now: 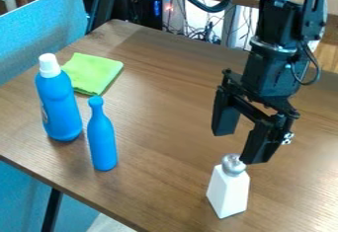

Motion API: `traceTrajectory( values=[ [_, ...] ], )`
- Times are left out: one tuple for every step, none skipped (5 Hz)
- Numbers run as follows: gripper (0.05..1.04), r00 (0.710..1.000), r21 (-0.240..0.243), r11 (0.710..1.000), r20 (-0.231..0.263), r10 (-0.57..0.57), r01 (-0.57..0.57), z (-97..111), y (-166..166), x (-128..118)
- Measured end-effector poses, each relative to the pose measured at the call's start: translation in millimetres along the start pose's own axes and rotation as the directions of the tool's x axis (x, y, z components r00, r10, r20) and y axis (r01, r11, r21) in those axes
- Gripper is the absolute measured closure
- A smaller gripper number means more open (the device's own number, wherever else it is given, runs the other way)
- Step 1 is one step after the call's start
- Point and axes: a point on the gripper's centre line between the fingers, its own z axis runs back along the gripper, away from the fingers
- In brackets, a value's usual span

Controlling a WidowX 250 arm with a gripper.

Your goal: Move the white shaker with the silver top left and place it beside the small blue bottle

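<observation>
The white shaker (229, 192) stands upright near the table's (158, 176) front edge. Above it the gripper (239, 147) hangs open and empty, seemingly pre-grasp; gripping it would need both fingers astride it. Across stand two blue bottles (59, 105) (102, 139), by a green cloth (94, 71).

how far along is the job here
No visible step looks done: the white tapered bottle with a silver cap stands upright on the brown wooden table. In hand: nothing; the open black gripper hangs near that cap. Left, it seems: getting hold of the bottle.
</observation>
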Motion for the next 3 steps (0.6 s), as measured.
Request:
traceTrajectory(
  values=[
    [0.083, 0.999, -0.003, 1.0, -0.032, 0.008, -0.009, -13.5, 2.1, 1.3],
    [0.083, 1.0, 0.054, 0.998, -0.002, 0.012, -0.012, -19.8, 8.4, 6.4],
    [0.083, 1.0, 0.097, 0.995, -0.001, -0.014, 0.014, -20.8, -2.1, 9.6]
  ],
)
